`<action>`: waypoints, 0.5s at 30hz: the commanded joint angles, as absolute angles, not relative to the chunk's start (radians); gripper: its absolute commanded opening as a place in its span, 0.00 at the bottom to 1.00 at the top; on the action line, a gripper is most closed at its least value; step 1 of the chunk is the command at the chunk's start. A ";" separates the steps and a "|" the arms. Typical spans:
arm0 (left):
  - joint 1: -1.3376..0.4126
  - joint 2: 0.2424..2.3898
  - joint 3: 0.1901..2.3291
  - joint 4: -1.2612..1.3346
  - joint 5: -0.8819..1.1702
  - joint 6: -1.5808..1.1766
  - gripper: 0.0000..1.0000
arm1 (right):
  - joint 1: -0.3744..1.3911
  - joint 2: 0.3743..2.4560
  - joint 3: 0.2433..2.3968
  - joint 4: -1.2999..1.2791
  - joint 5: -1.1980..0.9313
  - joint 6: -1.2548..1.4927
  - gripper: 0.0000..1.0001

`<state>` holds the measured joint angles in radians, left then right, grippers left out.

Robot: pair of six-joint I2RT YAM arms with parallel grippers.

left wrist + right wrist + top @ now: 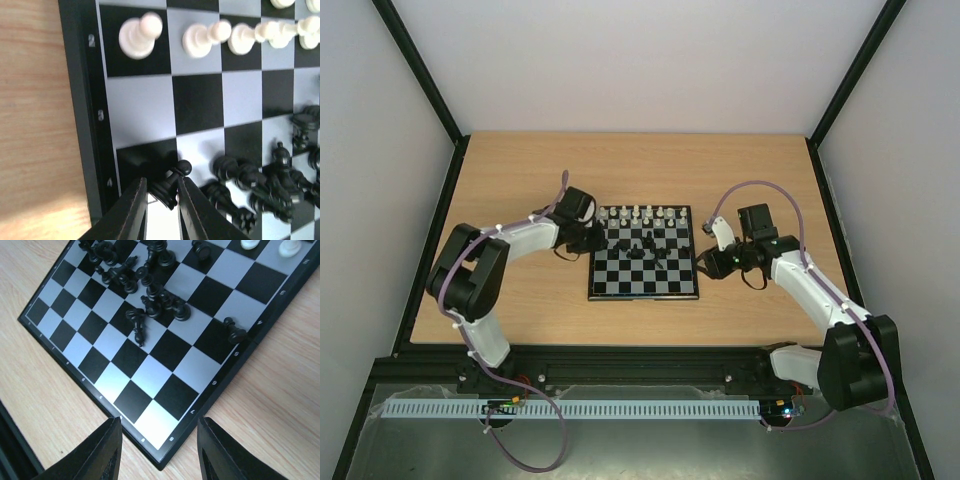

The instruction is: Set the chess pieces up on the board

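The board (643,285) lies in the middle of the table. White chess pieces (636,212) stand in a row along its far edge, and black ones (645,245) lie heaped near its centre. My left gripper (161,182) is at the board's left edge, shut on a tilted black pawn (170,189) held just above the squares. White pawns (137,35) stand in a line ahead of it. Black pieces (255,185) lie in a heap to its right. My right gripper (159,425) hangs open and empty over the board's near right corner (160,455). One black piece (234,332) lies alone by the right rim.
Light wooden table (520,180) surrounds the board, with black frame posts and white walls on three sides. The right arm (800,280) rests beside the board's right edge. The left arm (520,240) reaches in from the left.
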<state>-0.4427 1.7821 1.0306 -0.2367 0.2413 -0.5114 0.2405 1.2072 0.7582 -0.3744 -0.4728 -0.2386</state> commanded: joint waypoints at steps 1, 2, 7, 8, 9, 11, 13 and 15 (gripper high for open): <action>-0.427 1.711 0.952 -0.153 0.342 -0.574 0.21 | 0.236 1.230 0.794 -0.436 -0.548 -0.232 0.42; -0.425 1.696 0.934 -0.131 0.360 -0.587 0.21 | 0.238 1.233 0.801 -0.441 -0.556 -0.235 0.42; -0.425 1.654 0.868 -0.052 0.406 -0.632 0.21 | 0.237 1.259 0.835 -0.446 -0.575 -0.257 0.44; -0.425 1.651 0.861 -0.046 0.406 -0.635 0.21 | 0.238 1.269 0.843 -0.449 -0.576 -0.258 0.44; -0.425 1.649 0.855 -0.041 0.410 -0.638 0.21 | 0.238 1.281 0.854 -0.455 -0.577 -0.258 0.44; -0.425 1.647 0.844 -0.025 0.429 -0.644 0.20 | 0.239 1.301 0.874 -0.470 -0.588 -0.259 0.44; -0.425 1.638 0.820 0.002 0.452 -0.655 0.20 | 0.241 1.315 0.891 -0.478 -0.598 -0.261 0.44; -0.425 1.628 0.805 0.012 0.449 -0.663 0.21 | 0.245 1.325 0.906 -0.479 -0.600 -0.261 0.44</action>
<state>-0.4313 1.6630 0.8375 -0.0402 0.4084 -0.6312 0.2405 1.3033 0.8612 -0.4156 -0.5594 -0.2474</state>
